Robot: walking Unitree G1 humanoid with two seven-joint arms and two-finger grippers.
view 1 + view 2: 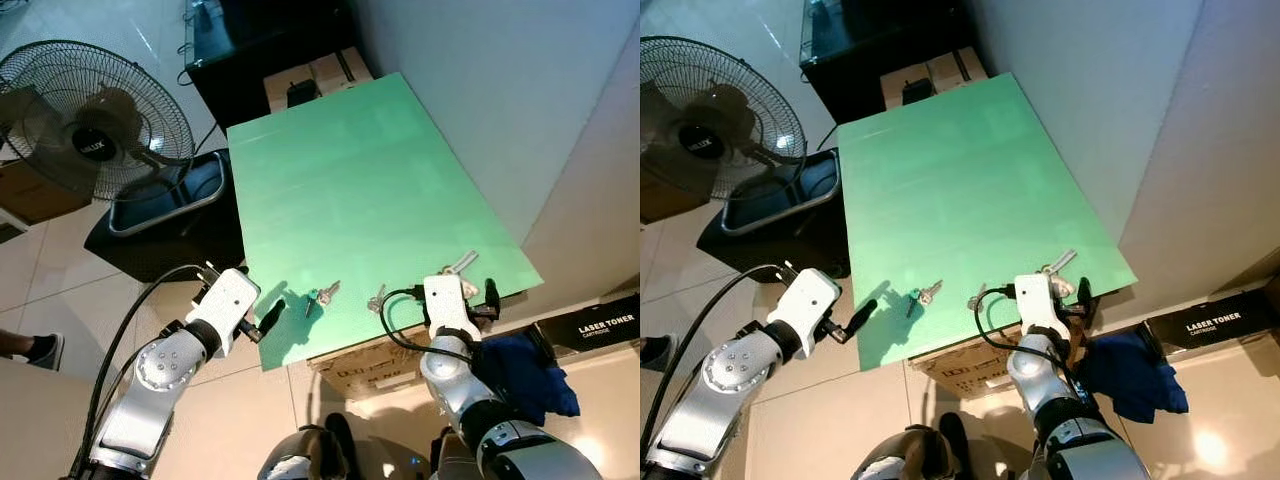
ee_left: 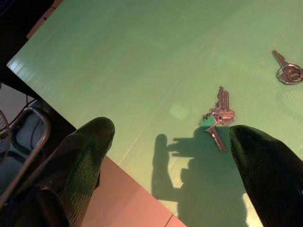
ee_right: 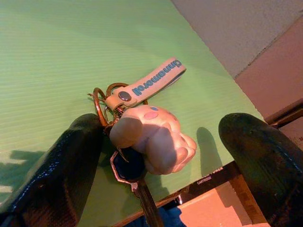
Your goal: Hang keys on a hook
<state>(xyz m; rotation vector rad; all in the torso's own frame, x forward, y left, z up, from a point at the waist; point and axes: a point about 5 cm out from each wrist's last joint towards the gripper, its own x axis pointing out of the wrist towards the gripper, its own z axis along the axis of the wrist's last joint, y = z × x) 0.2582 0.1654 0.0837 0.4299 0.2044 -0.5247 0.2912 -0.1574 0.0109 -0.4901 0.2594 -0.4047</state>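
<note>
Keys lie in three lots near the front edge of the green tabletop [image 1: 370, 170]; nearest the right corner is a bunch with a pale plush charm [image 3: 154, 139] and a strap reading "Cinnamoroll" [image 3: 151, 82], its rings and a dark-headed key tucked under the charm; the right gripper [image 3: 161, 156] stands spread wide around this bunch, one black finger [image 3: 61, 170] touching or just beside the rings, the other well off at the table's edge, nothing clamped. Toward the middle lies a single key on a ring [image 1: 376, 299]; further left is a small bunch with a green tag [image 2: 217, 119], lying flat. The left gripper [image 2: 175, 156] hovers at the table's front left edge, fingers apart and empty, its shadow falling across the green surface beside that bunch. Under the table sits a cardboard box [image 1: 360, 372]; a blue cloth [image 1: 525, 375] and a box marked "LASER TONER" [image 1: 595, 325] lie to the right; a standing fan [image 1: 90, 115] is on the left.
</note>
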